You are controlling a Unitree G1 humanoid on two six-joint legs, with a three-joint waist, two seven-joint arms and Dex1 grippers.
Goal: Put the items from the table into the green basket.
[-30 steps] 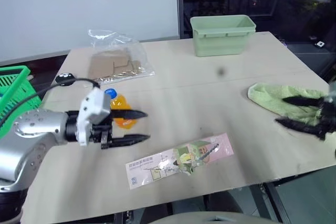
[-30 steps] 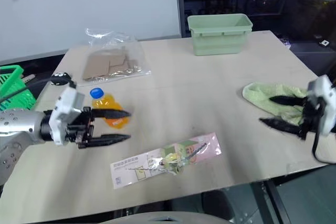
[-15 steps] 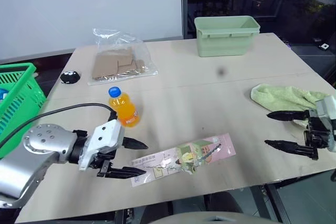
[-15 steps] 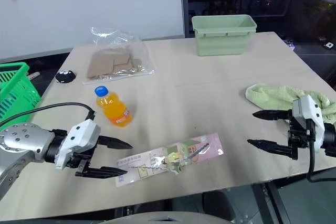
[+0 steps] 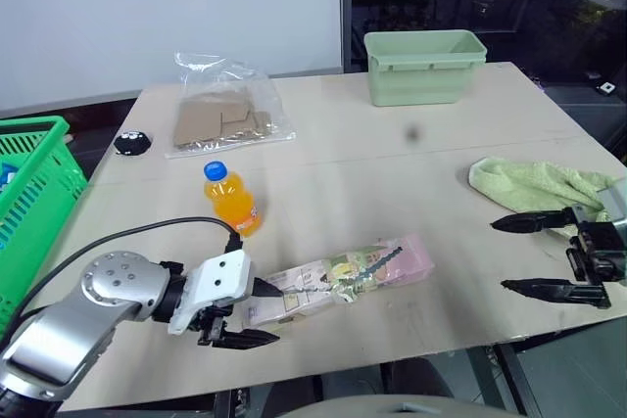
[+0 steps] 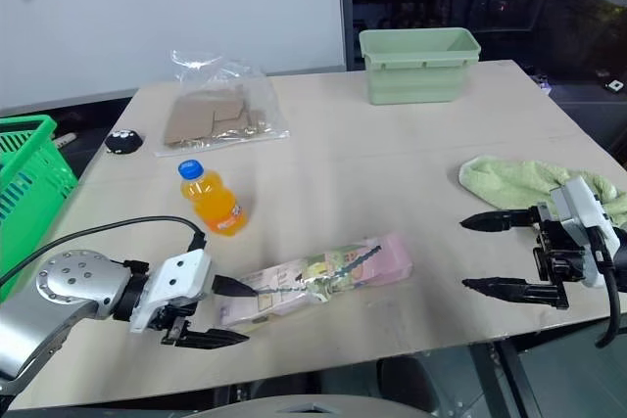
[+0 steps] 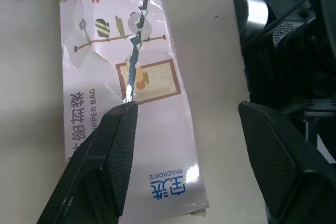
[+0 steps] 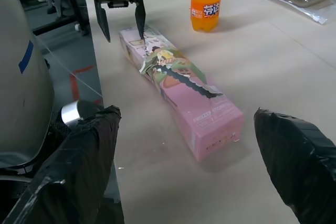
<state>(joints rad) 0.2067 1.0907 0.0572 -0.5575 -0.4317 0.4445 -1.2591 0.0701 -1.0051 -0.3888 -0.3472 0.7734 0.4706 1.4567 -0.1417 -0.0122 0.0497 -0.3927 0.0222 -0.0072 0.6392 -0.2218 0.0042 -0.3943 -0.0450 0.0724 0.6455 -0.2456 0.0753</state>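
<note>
A: Where was the flat pink printed packet w/ respect to the fingers?

B: On the light beige wood-look worktop, near the front edge. Its long axis ran roughly left–right across the robot, far end angled slightly away. The left gripper was right at the packet's near-left end, so the packet stretched away from those fingers almost in line w/ them.

A: Which arm was nearer?

B: Left, by a lot. The right gripper hung well apart from the packet, over the right front edge, just beside the pale green towel.

A: Left fingers – how wide, holding anything?

B: Parted, but narrower than the packet end. One finger lay over the packet's printed face, apparently touching; the other stood off short of the worktop edge. Not clamped on it yet, as far as I could tell.

A: Right ones?

B: Spread wide, nothing between them, not touching the towel.

A: Other stuff?

B: Small orange drink bottle w/ blue cap upright behind the left gripper, apart from it. Clear bag of brown cardboard pieces further back. Bright green lattice-sided plastic basket off the worktop's left side, nearest the left arm. I'd guess the packet goes first, left arm.
</note>
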